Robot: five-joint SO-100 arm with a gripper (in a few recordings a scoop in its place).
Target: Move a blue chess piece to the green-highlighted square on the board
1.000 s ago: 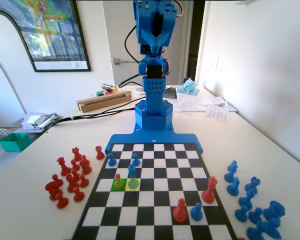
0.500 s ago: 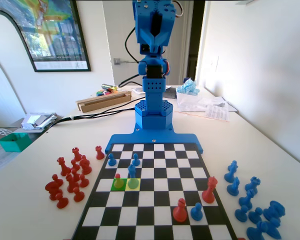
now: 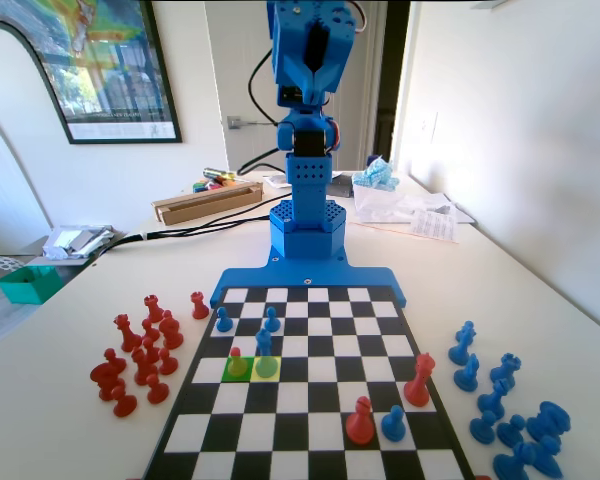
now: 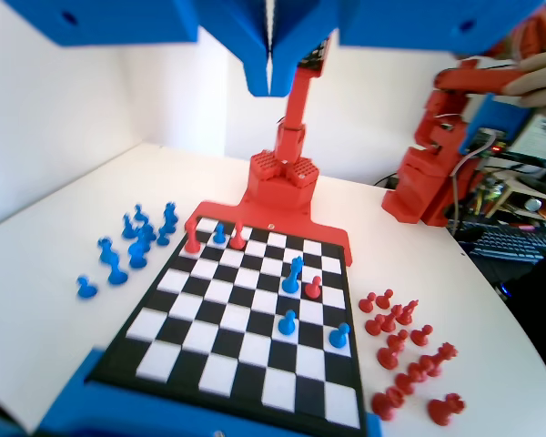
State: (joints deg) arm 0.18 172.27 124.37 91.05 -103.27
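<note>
My gripper is folded up high above the arm's base, far from the board. In the wrist view its jaws meet with nothing between them. The green-highlighted square lies in the board's left half with a small red pawn on it. Right beside it, a blue piece stands on the yellow square; the wrist view shows this blue piece as taller, next to the red pawn. Two blue pawns stand two rows behind.
A blue pawn and two red pieces stand at the board's near right. Several red pieces cluster on the table left of the board, several blue ones to its right. A cardboard box lies beside the base.
The folded arm's upper part has shifted very slightly. No piece on the board has moved.
</note>
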